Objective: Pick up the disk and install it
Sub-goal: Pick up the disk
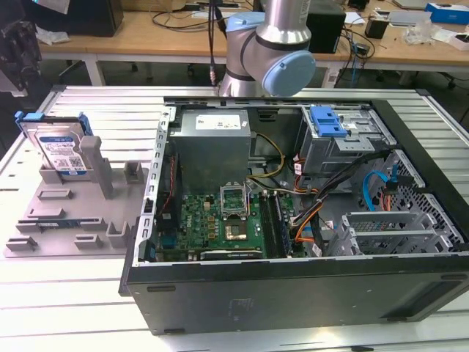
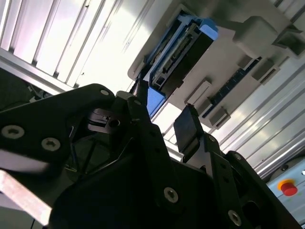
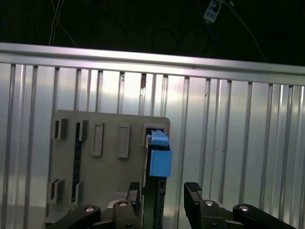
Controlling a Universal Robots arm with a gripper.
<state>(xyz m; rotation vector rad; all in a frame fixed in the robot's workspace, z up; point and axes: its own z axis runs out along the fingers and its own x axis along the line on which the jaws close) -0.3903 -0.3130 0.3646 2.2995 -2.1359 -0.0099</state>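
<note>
**Black gripper (image 3: 163,191) open above the disk (image 3: 159,164)**

Released fingers hang above this flat silver hard drive in its bright blue bracket. It stands on edge in the grey plastic fixture tray (image 1: 88,213), probably so both faces are reachable.

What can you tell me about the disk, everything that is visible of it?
The disk is a flat silver rectangle with a white-and-blue label, framed by a bright blue plastic bracket. It stands on edge in the grey fixture tray, at the exterior view's left, outside the computer case, a grey post partly before it. The open hand hangs above, not touching it.
</note>
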